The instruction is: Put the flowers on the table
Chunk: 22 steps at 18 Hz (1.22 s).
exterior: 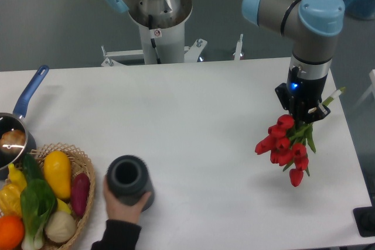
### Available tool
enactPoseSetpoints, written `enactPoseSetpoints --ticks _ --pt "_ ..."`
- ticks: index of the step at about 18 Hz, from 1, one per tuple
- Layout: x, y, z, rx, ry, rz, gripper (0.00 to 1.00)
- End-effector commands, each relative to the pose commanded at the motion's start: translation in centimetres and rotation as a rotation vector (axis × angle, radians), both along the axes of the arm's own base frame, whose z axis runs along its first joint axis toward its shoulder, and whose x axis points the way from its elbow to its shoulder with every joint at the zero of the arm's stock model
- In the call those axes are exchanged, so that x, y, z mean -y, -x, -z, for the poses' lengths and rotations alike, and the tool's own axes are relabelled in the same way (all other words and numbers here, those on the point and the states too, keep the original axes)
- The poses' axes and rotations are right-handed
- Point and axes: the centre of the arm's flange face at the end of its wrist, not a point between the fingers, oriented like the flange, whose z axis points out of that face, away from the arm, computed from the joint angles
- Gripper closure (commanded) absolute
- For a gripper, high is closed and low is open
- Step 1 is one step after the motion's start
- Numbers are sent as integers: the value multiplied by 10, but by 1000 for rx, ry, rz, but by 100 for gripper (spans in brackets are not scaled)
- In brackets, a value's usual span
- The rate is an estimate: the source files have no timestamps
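The arm reaches in from the upper right, wrist pointed down over the right side of the white bench (193, 121). A blue light shows on the wrist housing. The tool (304, 114) is pinching the green stems of the flowers (286, 144), a bunch of red tulips. The stem ends poke out to the upper right past the fingers; the red heads hang down and to the left, tilted, below the tool. Whether the lowest bloom touches the bench or hangs just above it, I cannot tell from this angle.

Bench, lower left: a human hand (120, 203) in a dark sleeve grips a dark grey cylindrical vase (129, 181), upright, its open mouth facing up. The vase stands well apart from the flowers, with bare bench between them.

Far left: a woven basket (84, 168) holds vegetables, among them a yellow squash (57, 173), a purple eggplant (79, 194), a leafy green, a pale bulb, a yellow pepper and something orange at the bottom edge. Just above the basket sits a saucepan (12, 139) with a blue handle angled up and to the right; something brownish lies inside it.

A second arm's white pedestal (158, 24) stands behind the bench's far edge.
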Motion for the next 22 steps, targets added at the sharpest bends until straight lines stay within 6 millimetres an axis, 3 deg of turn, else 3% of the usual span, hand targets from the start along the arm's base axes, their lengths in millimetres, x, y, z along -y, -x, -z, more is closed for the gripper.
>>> enactPoseSetpoints --ticks 5,9,11,14,16,18,22 --pt "1 0 0 2 3 12 90" --pt "5 -4 13 26 13 7 87" --pt "6 -4 15 32 15 6 74" --pt "13 -10 32 66 25 -1 44" --pt "14 -12 37 78 24 -2 34" --pt "13 -14 41 80 22 -4 0" --pt "13 -13 40 72 15 -16 0"
